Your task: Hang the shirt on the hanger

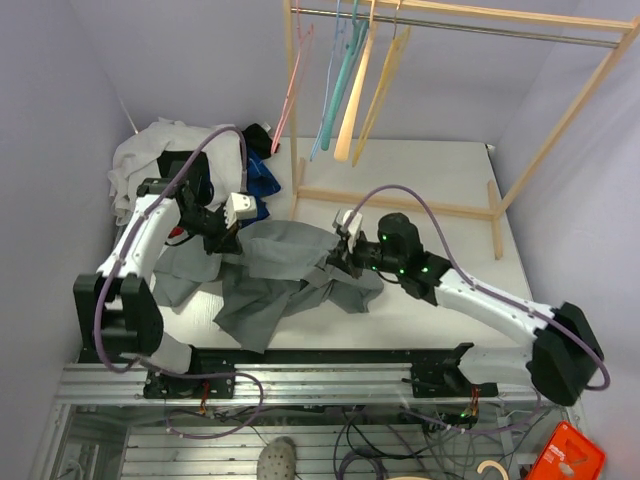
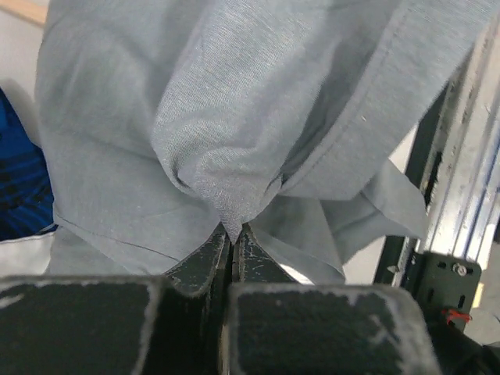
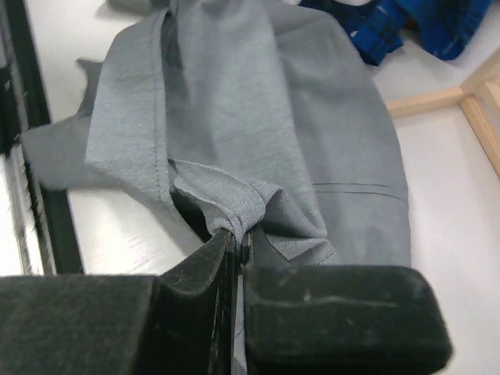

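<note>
The grey shirt (image 1: 280, 270) lies crumpled on the white table between the two arms. My left gripper (image 1: 226, 243) is shut on a pinch of its fabric at the left side; in the left wrist view the cloth (image 2: 234, 117) bunches to a point at the closed gripper (image 2: 234, 236). My right gripper (image 1: 336, 262) is shut on a folded hem at the shirt's right side, and the right wrist view shows the seam (image 3: 234, 199) clamped in the gripper (image 3: 241, 236). The yellow hanger (image 1: 384, 80) hangs on the rack's rail at the back, away from both grippers.
A wooden rack (image 1: 400, 205) stands at the back with pink (image 1: 293, 80), teal (image 1: 335, 80) and cream (image 1: 353, 105) hangers. A white garment (image 1: 150, 155) and a dark blue one (image 1: 264, 186) lie at the back left. A black metal rail (image 1: 300, 355) runs along the near edge.
</note>
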